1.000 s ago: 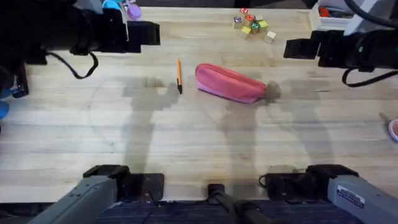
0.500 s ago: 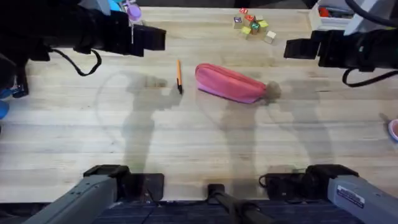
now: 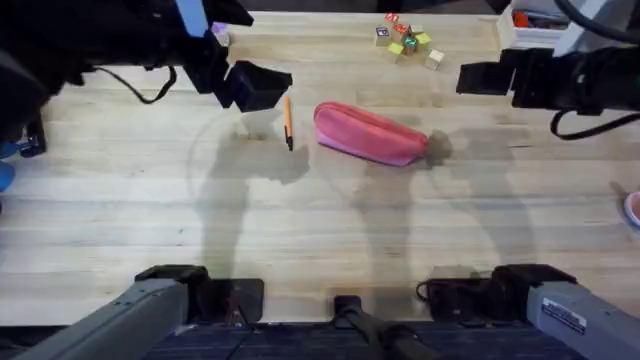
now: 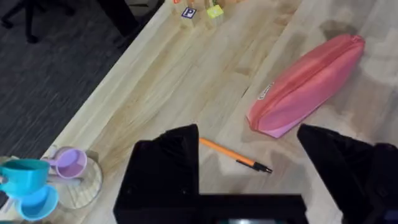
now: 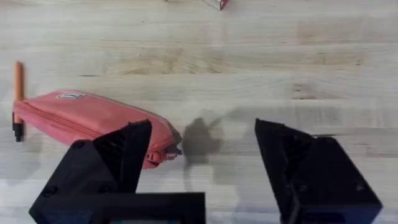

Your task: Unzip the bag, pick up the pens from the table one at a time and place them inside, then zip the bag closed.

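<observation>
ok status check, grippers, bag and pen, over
Left gripper open above pen. Right gripper open near bag. Bag zipped, nothing in the way.

1. I see small coloured blocks (image 3: 407, 42) clustered at far edge of tabletop, approx centre-right in overhead; letters/marks on some, can't read them.
2. Left wrist cam: two of the blocks (image 4: 201, 10) near top, by the edge.
3. Purple cup (image 4: 68, 163) and teal cup (image 4: 23, 172) side by side on a round wooden cup stand, at far-left corner; blue piece below the teal one.
4. Red/white item (image 3: 528, 20) at far right edge, can't ID.
5. Dark carpet (image 4: 56, 56) beyond the edge, w/ chair base at corner.
</observation>
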Robot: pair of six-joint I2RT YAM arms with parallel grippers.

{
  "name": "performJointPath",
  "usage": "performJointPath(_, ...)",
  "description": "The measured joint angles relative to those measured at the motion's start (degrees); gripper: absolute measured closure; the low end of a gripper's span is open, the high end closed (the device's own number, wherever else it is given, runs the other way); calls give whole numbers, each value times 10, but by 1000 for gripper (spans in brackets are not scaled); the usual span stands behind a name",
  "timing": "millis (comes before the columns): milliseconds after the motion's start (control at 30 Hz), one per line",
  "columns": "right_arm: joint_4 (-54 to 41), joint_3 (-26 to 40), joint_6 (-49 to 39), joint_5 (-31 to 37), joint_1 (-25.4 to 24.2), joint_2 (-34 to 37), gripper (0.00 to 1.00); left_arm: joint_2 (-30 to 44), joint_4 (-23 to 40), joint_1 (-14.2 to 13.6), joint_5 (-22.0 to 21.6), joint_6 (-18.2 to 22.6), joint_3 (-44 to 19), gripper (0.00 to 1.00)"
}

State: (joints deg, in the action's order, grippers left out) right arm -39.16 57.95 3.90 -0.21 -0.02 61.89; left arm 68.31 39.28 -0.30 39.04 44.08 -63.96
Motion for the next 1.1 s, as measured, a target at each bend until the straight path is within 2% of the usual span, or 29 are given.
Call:
performJointPath(167,0,0,0,0,0,0,5,35,-7,0,12,22,0,7)
performJointPath(500,1,0,0,0,0,0,5,46,-49,-2,38,38,-1,7)
performJointPath(833,21,0,0,0,0,0,5,151,-50,-39,93,111,-1,7)
performJointPath(1100,18,0,-10,0,0,0,5,224,-52,-60,118,128,-1,7)
